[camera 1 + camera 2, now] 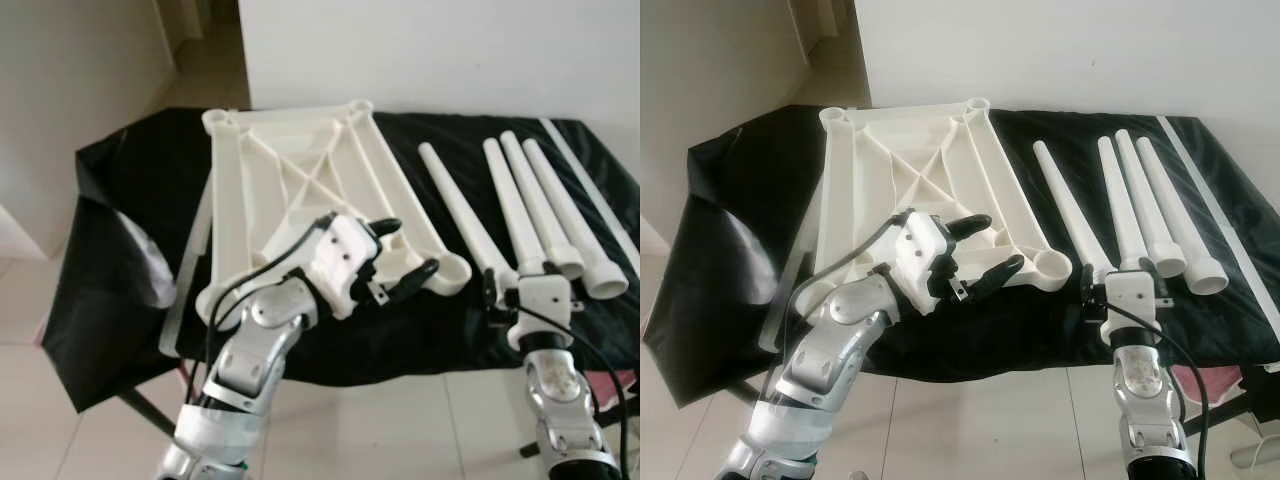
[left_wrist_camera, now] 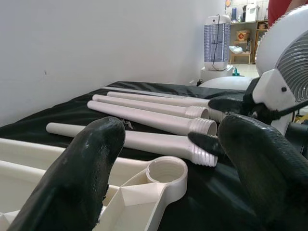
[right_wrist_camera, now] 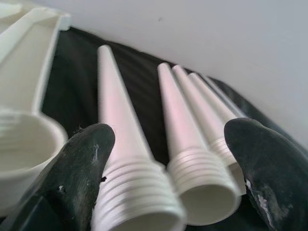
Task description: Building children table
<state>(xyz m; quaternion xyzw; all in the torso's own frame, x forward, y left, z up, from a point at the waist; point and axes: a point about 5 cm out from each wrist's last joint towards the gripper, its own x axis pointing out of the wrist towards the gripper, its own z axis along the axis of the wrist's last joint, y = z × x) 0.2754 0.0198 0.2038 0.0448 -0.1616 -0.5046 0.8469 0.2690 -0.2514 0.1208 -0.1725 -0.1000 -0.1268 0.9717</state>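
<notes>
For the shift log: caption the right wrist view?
Open right gripper faces the threaded ends of white table legs on black cloth.

I see a plain white wall (image 1: 420, 50) behind the counter (image 1: 130, 180), which is covered with a black cloth. The floor (image 1: 400, 430) has pale glossy tiles with thin joints. On my left a passage (image 1: 200, 40) opens between cream walls. In the left wrist view, a white fan (image 2: 288, 57) stands close, and a tall appliance (image 2: 215, 43) stands farther back.
</notes>
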